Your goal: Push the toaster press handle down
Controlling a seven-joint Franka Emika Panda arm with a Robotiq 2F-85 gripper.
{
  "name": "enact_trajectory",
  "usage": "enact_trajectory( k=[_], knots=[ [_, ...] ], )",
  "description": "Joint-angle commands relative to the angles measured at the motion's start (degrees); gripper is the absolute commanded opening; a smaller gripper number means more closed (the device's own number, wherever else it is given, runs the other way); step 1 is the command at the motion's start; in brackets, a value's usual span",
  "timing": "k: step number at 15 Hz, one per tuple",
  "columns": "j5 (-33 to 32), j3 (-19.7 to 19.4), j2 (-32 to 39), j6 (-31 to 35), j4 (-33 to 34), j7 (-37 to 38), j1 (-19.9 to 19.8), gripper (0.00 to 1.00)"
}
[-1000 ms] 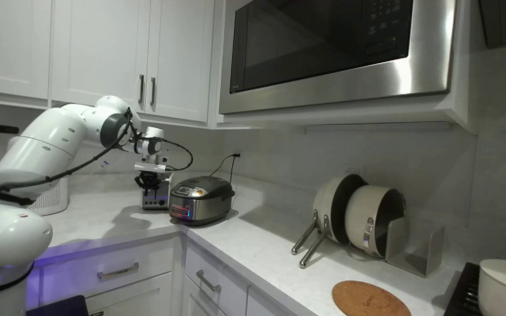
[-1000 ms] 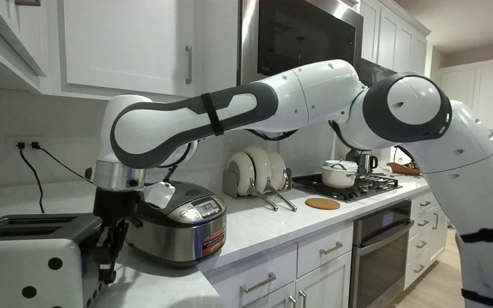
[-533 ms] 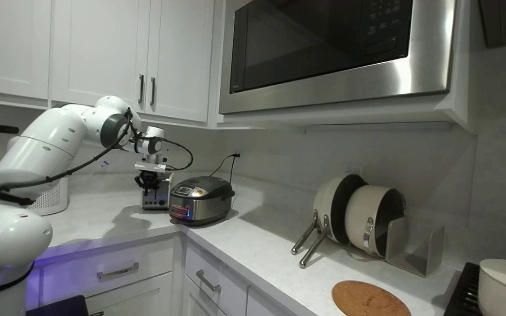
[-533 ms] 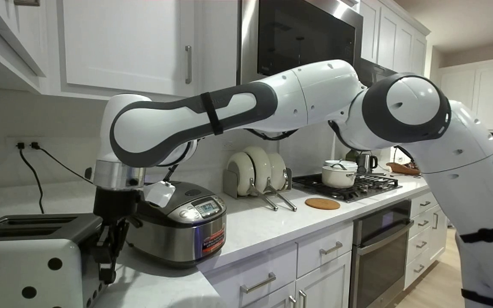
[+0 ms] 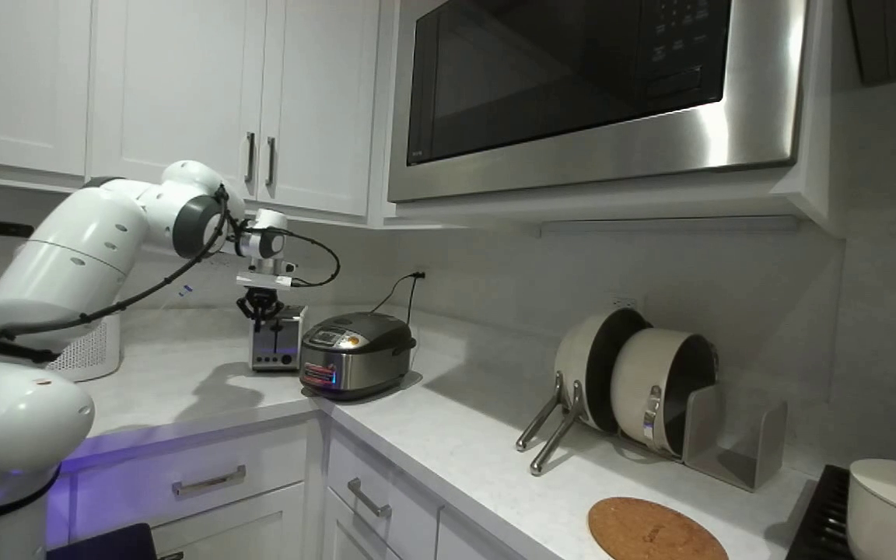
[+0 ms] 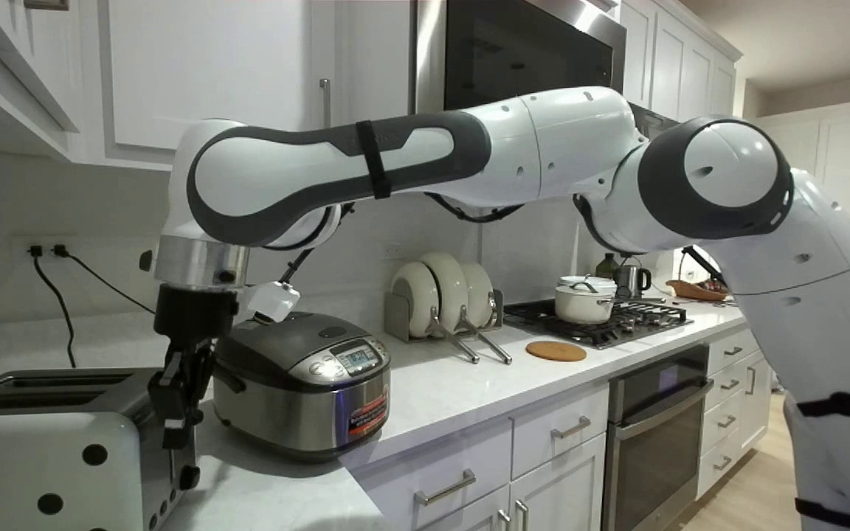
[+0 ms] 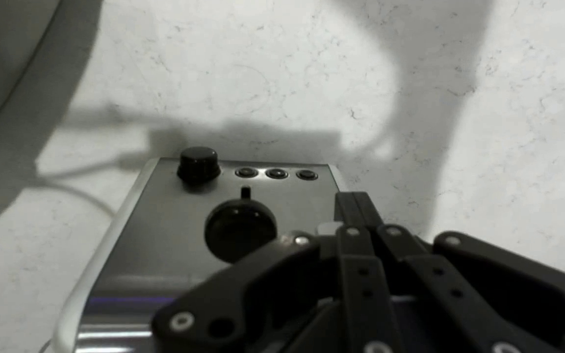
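— where are the jaws at?
— together, near the black press handle (image 7: 240, 230) of the toaster (image 7: 172, 245), can't tell if touching.
— and the surface (image 5: 456, 416)?
— white, speckled. toaster stands on it just beside the rice cooker (image 5: 362, 350), pans (image 5: 635, 381) racked farther along, white cabinets (image 5: 176, 85) and a microwave (image 5: 565, 74) up above.

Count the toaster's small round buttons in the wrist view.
3, in a row beside the black dial: left button, middle button, right button. The tool covers part of the toaster, so others may be hidden.
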Motion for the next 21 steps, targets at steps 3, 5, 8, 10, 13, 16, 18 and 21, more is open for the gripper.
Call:
enact_trajectory(
  k=[3, 5, 8, 10, 13, 16, 18, 21],
  knots=[
    [-1.9, 0.0, -2.4, -2.5, 1.4, 1.7, 0.5, 0.00],
    [-3.0, -0.2, -2.8, -1.6, 1.3, 1.6, 0.5, 0.00],
    [-4.5, -0.9, -3.5, 0.7, 0.2, 1.1, 0.7, 0.00],
    [-5.4, -1.0, -3.4, 2.0, 0.2, 1.1, 0.7, 0.00],
    [-6.4, -1.1, -2.7, 2.7, 0.6, 1.0, 0.8, 0.00],
    [-7.8, -1.3, -2.0, 3.4, 0.7, 1.0, 1.0, 0.00],
    [-8.7, -1.1, -1.1, 3.0, 1.5, 1.2, 0.9, 0.00],
    [-9.6, -1.2, -0.1, 3.2, 1.6, 1.1, 1.0, 0.00]
  ],
)
